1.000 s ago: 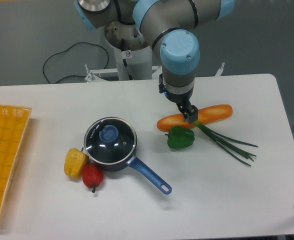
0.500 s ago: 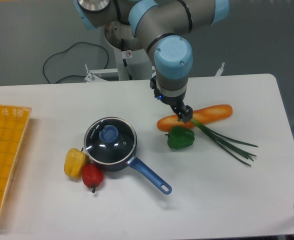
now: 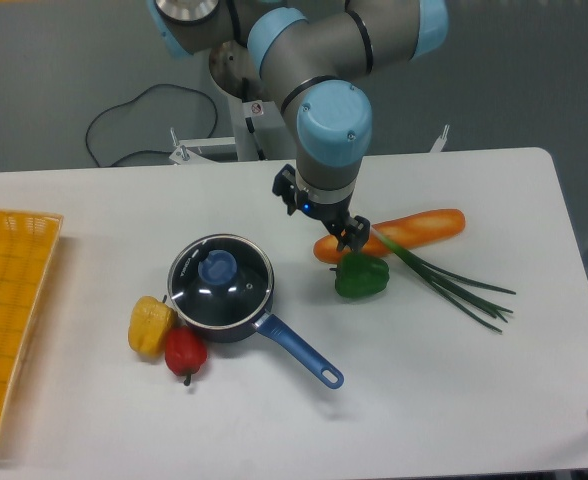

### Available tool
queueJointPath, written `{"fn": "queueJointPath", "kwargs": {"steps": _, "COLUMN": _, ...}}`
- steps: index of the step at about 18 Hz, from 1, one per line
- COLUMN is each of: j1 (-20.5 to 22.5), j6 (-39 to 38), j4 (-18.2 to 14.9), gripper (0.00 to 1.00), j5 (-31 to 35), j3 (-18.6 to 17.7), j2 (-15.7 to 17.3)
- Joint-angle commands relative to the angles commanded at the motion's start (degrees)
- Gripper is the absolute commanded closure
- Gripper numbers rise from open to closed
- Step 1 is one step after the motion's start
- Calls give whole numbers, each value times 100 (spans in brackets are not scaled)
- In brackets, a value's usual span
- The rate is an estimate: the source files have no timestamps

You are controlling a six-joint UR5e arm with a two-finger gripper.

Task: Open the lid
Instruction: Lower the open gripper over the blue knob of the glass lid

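Currently I see the arm reaching down from the rear, wrist tilted, with the claw (image 3: pixel 354 234) hanging over the carrot (image 3: pixel 414 228), just above the green pepper (image 3: pixel 362 275). It is open. The lid (image 3: pixel 220 279) sits on the saucepan (image 3: pixel 274 335), left of the claw, on the worktop (image 3: pixel 474 400).

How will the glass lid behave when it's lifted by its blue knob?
The lid is probably rigid and fairly heavy for its size, being glass with a metal rim. Its blue knob sits centred, so it should hang level. The smooth rounded knob may slip, and dropped glass could break.
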Motion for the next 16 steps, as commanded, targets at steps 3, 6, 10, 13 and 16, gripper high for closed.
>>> {"fn": "queueJointPath", "kwargs": {"steps": 3, "j1": -219, "j6": -26, "j4": 9, "gripper": 0, "j5": 0, "j3": 53, "j2": -27}}
{"fn": "queueJointPath", "kwargs": {"steps": 6, "j1": -483, "j6": -61, "j4": 149, "gripper": 0, "j5": 44, "j3": 97, "j2": -62}}
{"fn": "queueJointPath", "kwargs": {"steps": 10, "j1": -738, "j6": -53, "j4": 237, "gripper": 0, "j5": 53, "j3": 97, "j2": -237}}
{"fn": "queueJointPath", "kwargs": {"steps": 13, "j1": -887, "j6": 96, "j4": 517, "gripper": 0, "j5": 44, "j3": 202, "j2": -396}}
{"fn": "queueJointPath", "kwargs": {"steps": 16, "j1": -1081, "j6": 123, "j4": 580, "gripper": 0, "j5": 44, "j3": 167, "j2": -440}}
